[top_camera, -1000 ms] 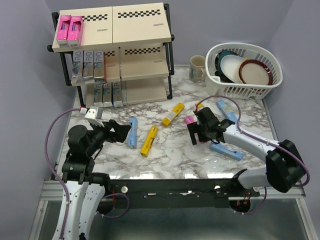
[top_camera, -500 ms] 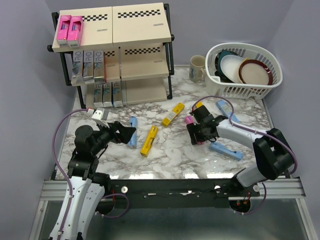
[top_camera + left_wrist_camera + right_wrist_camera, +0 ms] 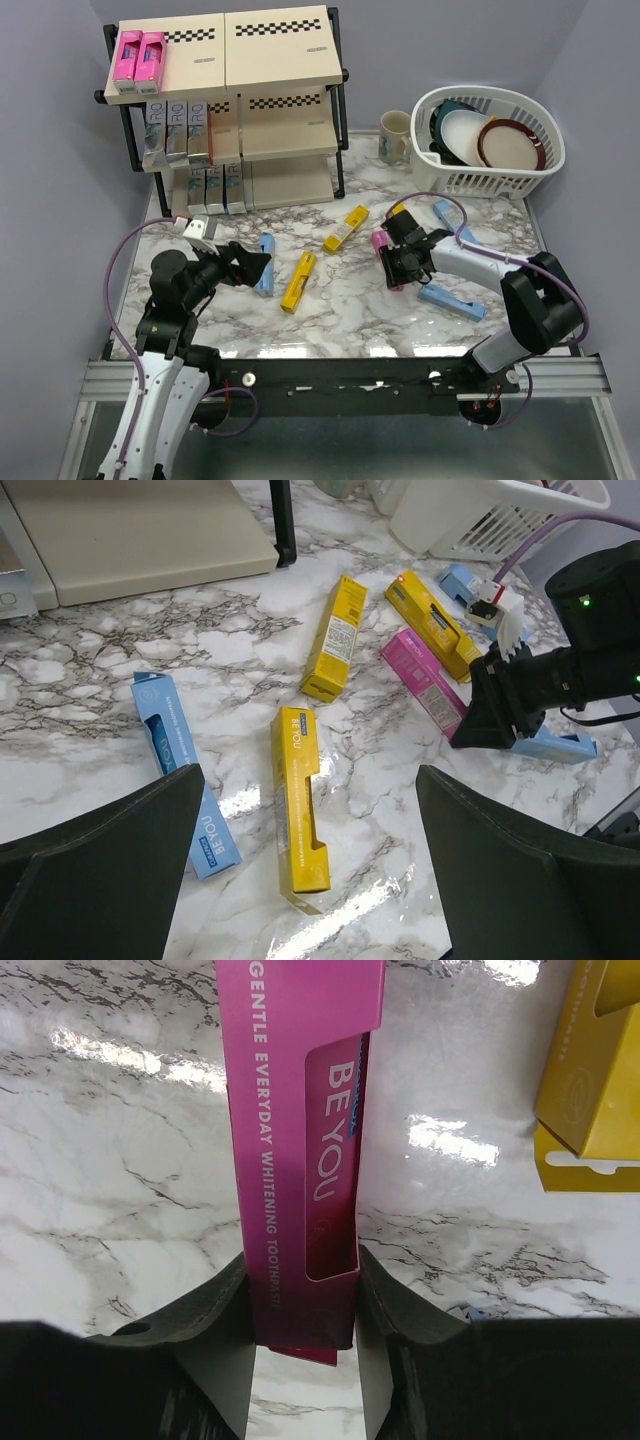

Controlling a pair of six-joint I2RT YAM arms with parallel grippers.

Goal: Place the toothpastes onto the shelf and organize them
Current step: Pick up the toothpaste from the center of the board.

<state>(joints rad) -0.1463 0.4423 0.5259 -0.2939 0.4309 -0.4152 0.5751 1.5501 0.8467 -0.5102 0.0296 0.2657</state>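
The right hand (image 3: 393,264), seen from above, is clamped on a pink toothpaste (image 3: 381,241) lying on the desk (image 3: 350,310) at centre right, probably to carry it to the shelf (image 3: 280,45) at the far left. The left hand (image 3: 250,267) is spread wide, empty, just left of a light blue carton (image 3: 265,265), likely its next pick. The shelf's top tier holds two pink cartons (image 3: 140,55) at its left end. Silver ones (image 3: 175,130) stand on the middle tier and on the bottom, sorted by colour. The white basket (image 3: 500,175) at the far right holds dishes only.

From the left wrist, the left hand (image 3: 310,815) gapes over a yellow carton (image 3: 290,750), with the light blue carton (image 3: 180,760) beside its left finger. Neither is touched.

From the right wrist, the right hand (image 3: 303,1300) pinches the pink toothpaste (image 3: 290,1110) across its narrow width near one end. I judge that grip steady enough for lifting.
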